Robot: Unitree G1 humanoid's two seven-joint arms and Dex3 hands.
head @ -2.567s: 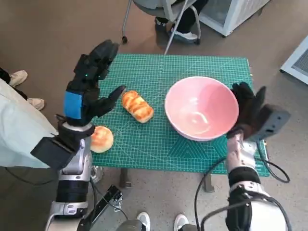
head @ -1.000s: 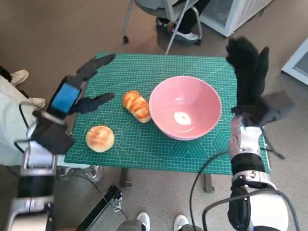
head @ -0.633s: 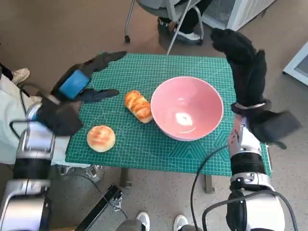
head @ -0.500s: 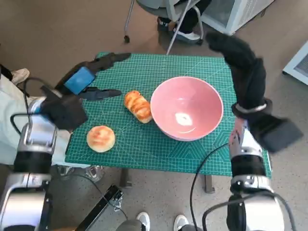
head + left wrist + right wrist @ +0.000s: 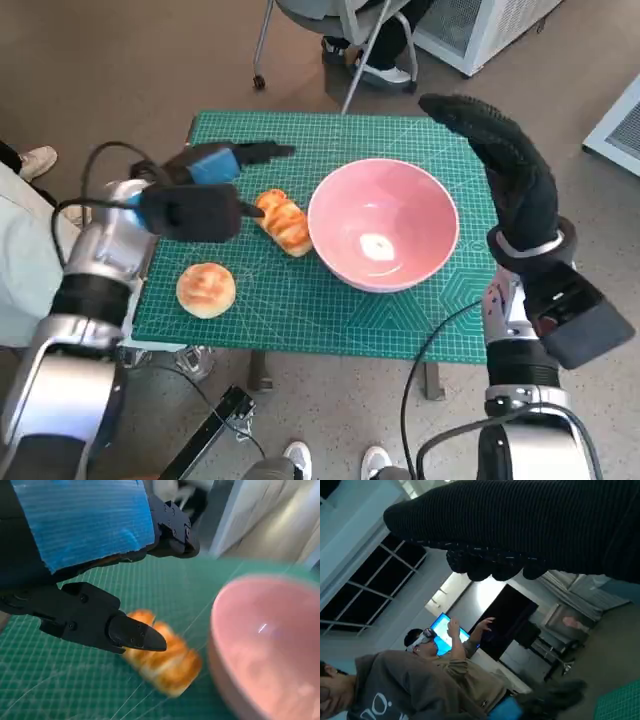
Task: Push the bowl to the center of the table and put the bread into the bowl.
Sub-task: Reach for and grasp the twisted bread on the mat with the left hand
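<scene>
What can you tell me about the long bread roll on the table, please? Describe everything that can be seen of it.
The long bread roll is golden brown with a glossy, ridged top, like a braided or scored loaf. It lies flat on the green cutting mat, slanted, just beside the pink bowl; whether they touch cannot be told. The left hand hovers over it with fingers apart, not holding it. In the left wrist view the roll looks blurred.

Blue-taped left hand, gloved right hand
</scene>
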